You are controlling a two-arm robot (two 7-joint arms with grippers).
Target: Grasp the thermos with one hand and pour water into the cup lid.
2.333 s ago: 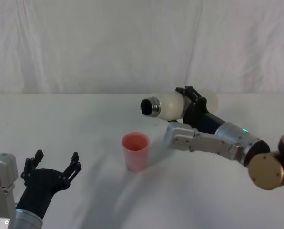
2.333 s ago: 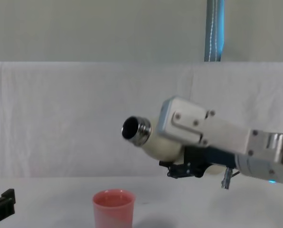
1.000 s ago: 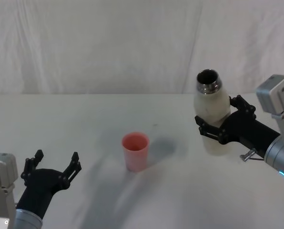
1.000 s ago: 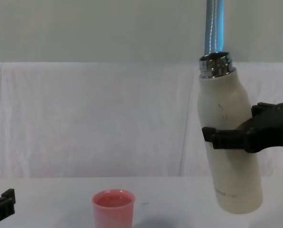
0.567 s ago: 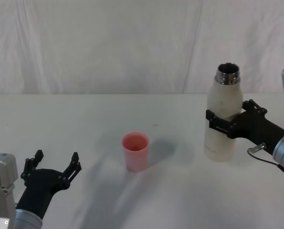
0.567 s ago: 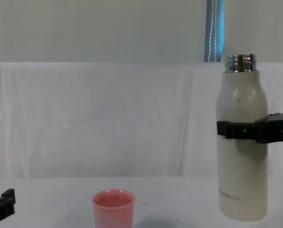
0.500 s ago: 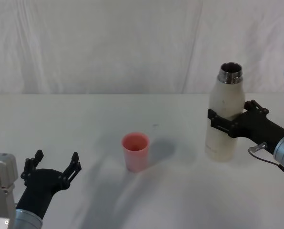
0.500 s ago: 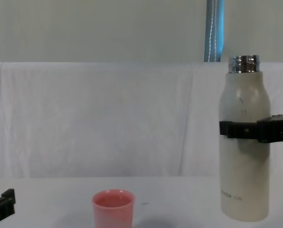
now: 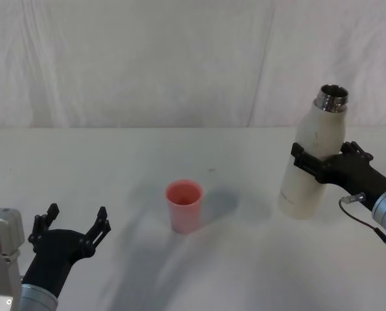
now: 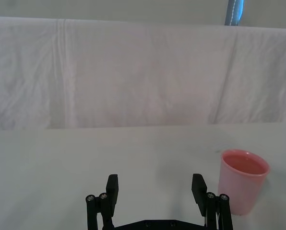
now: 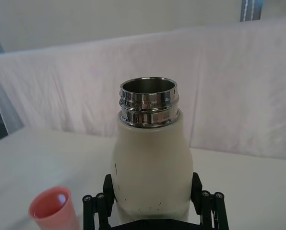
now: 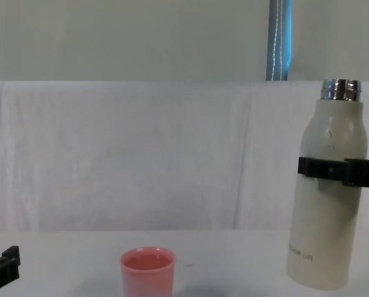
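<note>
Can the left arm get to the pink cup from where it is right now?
Probably yes. The left gripper sits open at the table's near left, and only bare table lies between it and the cup lid.

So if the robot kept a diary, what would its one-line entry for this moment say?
right gripper: shut on thermos, base off table, leaning | cup lid: upright, apart | left gripper: open, parked near-left

— From where does the head view look?
— From above, down onto the table (image 9: 115, 168); the chest view sits low, facing the white backdrop (image 12: 141, 154).
— And the wrist views?
— Each looks forward, close over its own fingers. All four share the pink cup lid (image 9: 184, 205).
</note>
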